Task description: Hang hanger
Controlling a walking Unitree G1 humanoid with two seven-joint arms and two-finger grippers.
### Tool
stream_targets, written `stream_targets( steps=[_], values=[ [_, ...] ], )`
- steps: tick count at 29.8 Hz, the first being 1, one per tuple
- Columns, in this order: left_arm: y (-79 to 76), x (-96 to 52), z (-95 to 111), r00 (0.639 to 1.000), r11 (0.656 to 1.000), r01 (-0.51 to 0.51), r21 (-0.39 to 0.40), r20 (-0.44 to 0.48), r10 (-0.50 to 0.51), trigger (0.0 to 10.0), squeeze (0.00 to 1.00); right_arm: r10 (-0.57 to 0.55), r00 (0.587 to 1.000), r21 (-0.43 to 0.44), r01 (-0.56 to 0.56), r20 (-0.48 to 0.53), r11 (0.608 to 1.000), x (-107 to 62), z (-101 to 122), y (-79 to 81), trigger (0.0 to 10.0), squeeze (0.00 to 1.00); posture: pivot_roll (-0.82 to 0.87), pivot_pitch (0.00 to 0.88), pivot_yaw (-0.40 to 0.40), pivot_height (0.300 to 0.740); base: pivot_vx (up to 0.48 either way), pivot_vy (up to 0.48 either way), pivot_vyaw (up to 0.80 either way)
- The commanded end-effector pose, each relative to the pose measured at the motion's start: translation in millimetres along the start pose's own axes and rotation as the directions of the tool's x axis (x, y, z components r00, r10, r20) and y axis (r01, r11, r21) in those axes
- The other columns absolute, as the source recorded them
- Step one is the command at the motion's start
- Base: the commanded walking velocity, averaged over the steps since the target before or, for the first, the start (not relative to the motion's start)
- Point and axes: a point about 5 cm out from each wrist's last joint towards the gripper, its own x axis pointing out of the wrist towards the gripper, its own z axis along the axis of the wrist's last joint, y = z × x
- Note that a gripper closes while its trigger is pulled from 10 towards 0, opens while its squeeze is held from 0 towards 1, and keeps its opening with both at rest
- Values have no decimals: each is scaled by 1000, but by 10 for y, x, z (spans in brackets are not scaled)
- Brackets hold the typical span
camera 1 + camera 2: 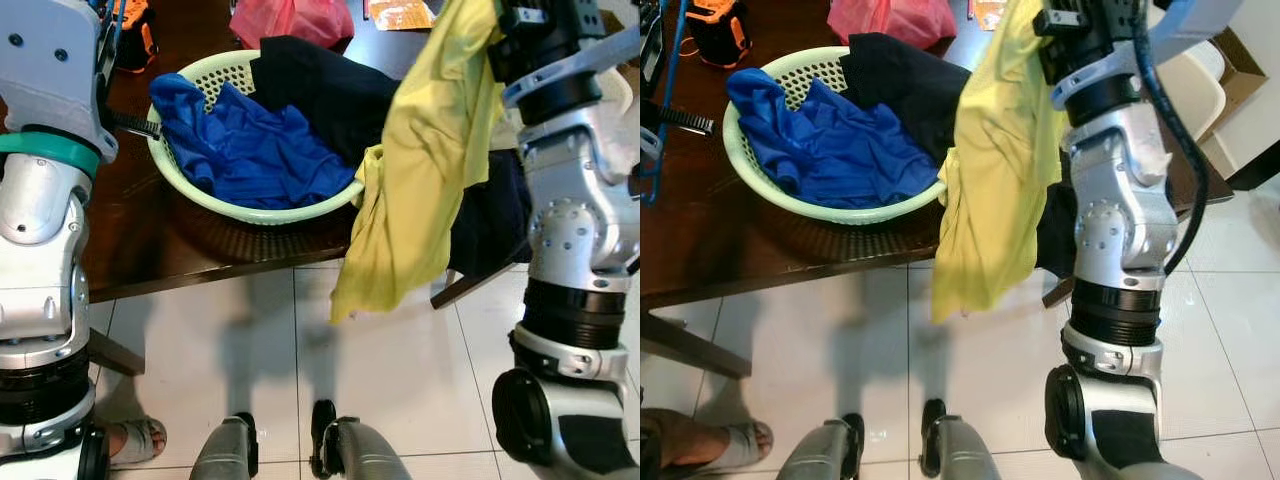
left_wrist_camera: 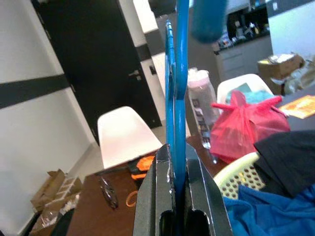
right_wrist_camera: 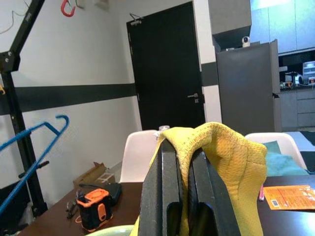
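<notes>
A pale green perforated plastic laundry basket on the dark wooden bench holds a crumpled blue garment and a black one. The left hand clenches the blue plastic hanger; the right hand grips a yellow mesh shirt hanging beside the basket.

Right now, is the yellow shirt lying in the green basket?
No, the yellow mesh shirt hangs from the right gripper, beside the pale green plastic basket.

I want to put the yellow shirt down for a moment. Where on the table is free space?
Bare brown wooden table lies along the near edge, left of and before the pale green plastic laundry basket. The basket is crowded with the blue garment and a dark garment. The right gripper holds the yellow shirt; the left gripper holds the blue hanger.
</notes>
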Motion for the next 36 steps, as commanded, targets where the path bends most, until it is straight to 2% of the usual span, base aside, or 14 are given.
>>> stream_targets(
  steps=[1, 3, 10, 16, 36],
  values=[
    [6, 10, 59, 999, 1000, -17, 10, 41, 17, 10000, 0, 17, 1000, -15, -17, 26, 1000, -14, 5, 29, 10000, 0, 124, 44, -54, 740, 0, 0, 0],
    [2, 39, 91, 998, 1000, -25, 10, 59, 24, 10000, 0, 34, 999, -6, -34, 30, 999, -27, -35, 78, 10000, 0, 146, 0, -50, 740, 0, 0, 0],
    [16, 89, 115, 997, 1000, -30, 9, 73, 29, 10000, 0, 41, 999, -30, -41, 31, 999, -81, -149, 160, 10000, 0, 148, 0, -40, 740, 0, 0, 0],
    [5, 104, 106, 997, 1000, -29, 7, 74, 29, 10000, 0, 46, 999, -37, -45, 26, 998, -84, -181, 166, 10000, 0, 141, 0, -39, 740, 0, 0, 0],
    [-1, 77, 54, 997, 1000, -25, 4, 73, 25, 10000, 0, 57, 998, -69, -55, 20, 996, -113, -218, 197, 10000, 0, 129, 5, -37, 740, -382, 0, 0]
  ],
)
